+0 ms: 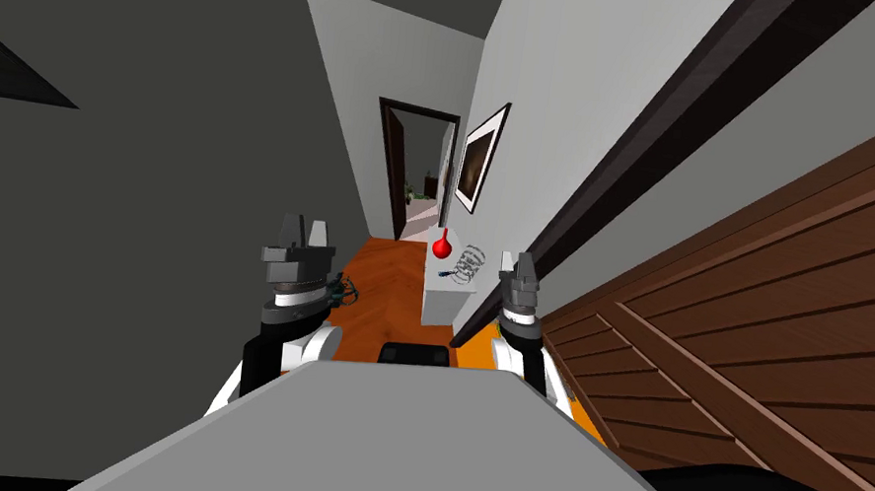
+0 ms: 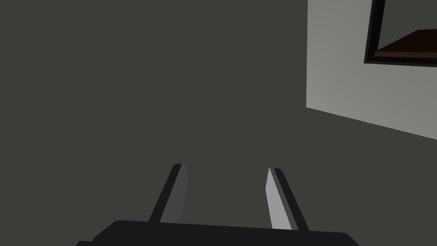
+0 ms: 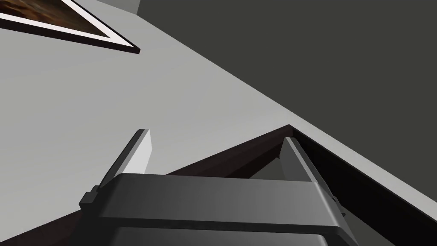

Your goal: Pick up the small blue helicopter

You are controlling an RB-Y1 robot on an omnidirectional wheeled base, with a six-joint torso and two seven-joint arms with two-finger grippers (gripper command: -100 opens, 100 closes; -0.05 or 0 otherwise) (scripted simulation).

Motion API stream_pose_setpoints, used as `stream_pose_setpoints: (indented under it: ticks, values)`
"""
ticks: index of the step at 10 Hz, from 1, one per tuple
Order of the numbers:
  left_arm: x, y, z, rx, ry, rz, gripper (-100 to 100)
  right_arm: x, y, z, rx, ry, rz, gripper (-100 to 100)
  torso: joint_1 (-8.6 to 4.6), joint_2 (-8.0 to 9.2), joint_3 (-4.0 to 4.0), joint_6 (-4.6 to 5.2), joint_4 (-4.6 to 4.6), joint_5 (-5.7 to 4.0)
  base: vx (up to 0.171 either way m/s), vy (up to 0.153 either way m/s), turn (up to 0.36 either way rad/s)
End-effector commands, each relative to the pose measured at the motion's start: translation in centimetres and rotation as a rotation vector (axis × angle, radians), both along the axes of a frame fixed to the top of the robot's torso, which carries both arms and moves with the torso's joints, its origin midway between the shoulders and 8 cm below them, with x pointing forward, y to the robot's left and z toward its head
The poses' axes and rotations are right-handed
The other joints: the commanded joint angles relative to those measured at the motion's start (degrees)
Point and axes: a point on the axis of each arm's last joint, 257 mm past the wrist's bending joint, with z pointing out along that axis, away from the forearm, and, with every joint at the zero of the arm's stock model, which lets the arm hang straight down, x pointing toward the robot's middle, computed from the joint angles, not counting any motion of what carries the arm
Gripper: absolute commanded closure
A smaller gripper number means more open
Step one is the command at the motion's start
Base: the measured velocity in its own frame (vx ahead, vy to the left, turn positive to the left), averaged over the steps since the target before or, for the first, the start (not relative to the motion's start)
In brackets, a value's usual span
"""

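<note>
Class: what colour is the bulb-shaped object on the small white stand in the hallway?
Red. The bulb-shaped object on the white stand shows best in the head view.

Floor lies open left of the bench; red bulb and wire coil stand near the helicopter.

The small blue helicopter is a tiny dark blue thing a short way ahead. It lies on the flat top of a white cabinet by the wall. A red round thing stands just behind it. A silver wire thing sits just beside it. The helicopter is too small to tell which way it points.
</note>
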Motion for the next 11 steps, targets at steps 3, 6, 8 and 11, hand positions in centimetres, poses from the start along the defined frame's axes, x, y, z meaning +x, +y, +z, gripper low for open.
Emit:
stream_pose_setpoints:
  ticks: [3,6,8,11]
  values:
    - [0.0,0.0,0.0,0.0,0.0,0.0,0,0.4,2.1,-1.6,-0.18,-0.004,-0.032,-100,-0.09,-0.03,-0.01,0.0,0.0,-0.02,0.02,0.074,0.014]
    - [0.0,0.0,0.0,0.0,0.0,0.0,0,0.8,3.4,-2.8,-0.289,-0.01,-0.051,-100,-0.03,-0.04,-0.02,-0.01,-0.01,-0.02,0.017,0.081,0.01]
    - [0.0,0.0,0.0,0.0,0.0,0.0,0,1.2,4.5,-4.0,-0.389,-0.018,-0.066,-100,0.03,-0.04,-0.02,0.0,-0.01,0.0,0.024,0.097,0.007]
    - [0.0,0.0,0.0,0.0,0.0,0.0,0,1.8,6.1,-6.5,-0.568,-0.042,-0.088,-100,-0.02,-0.13,-0.07,0.0,-0.03,0.0,0.043,0.1,0.009]
